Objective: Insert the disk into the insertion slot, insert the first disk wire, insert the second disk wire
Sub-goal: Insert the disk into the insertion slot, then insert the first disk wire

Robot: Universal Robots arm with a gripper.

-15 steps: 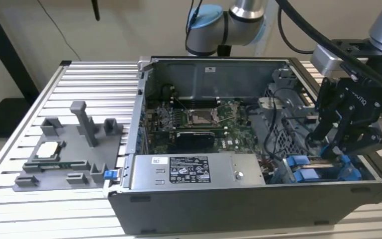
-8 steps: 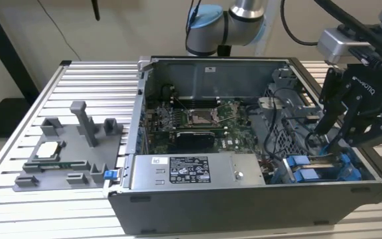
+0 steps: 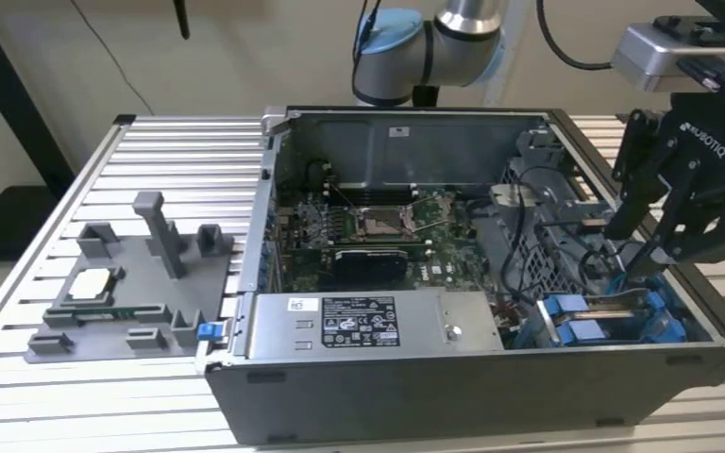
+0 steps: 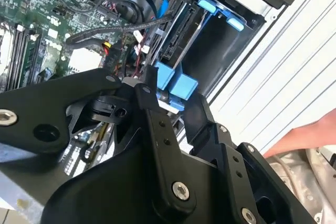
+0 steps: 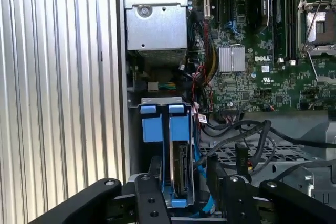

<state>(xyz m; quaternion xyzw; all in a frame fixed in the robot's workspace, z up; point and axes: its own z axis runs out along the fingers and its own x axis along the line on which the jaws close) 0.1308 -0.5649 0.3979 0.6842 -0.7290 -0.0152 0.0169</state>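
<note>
- Black gripper (image 5: 184, 179) arms sit closest to the lens in both wrist views, straddling the disk (image 5: 180, 163). The gripper is open and not clamped on the disk.
- Computer case (image 3: 463, 396) lies open across the middle of the exterior view. The gripper hangs over the case's corner at the exterior view's lower right.
- Disk stands on edge in that same corner, inside the slot (image 5: 157, 100) of the grey drive cage. It has a silver-grey body in a bright blue frame with blue tabs at one end.
- Black cables (image 5: 247, 135) loop near the disk, and a thin blue cable (image 5: 198, 156) runs just beside it. My judgement is that a cable could get trapped between frame and cage, or a slight tilt could jam the frame.
- Hand (image 4: 310, 135) rests over the ribbed table (image 4: 294, 66) near the arm, where a sudden swing could strike it.
</note>
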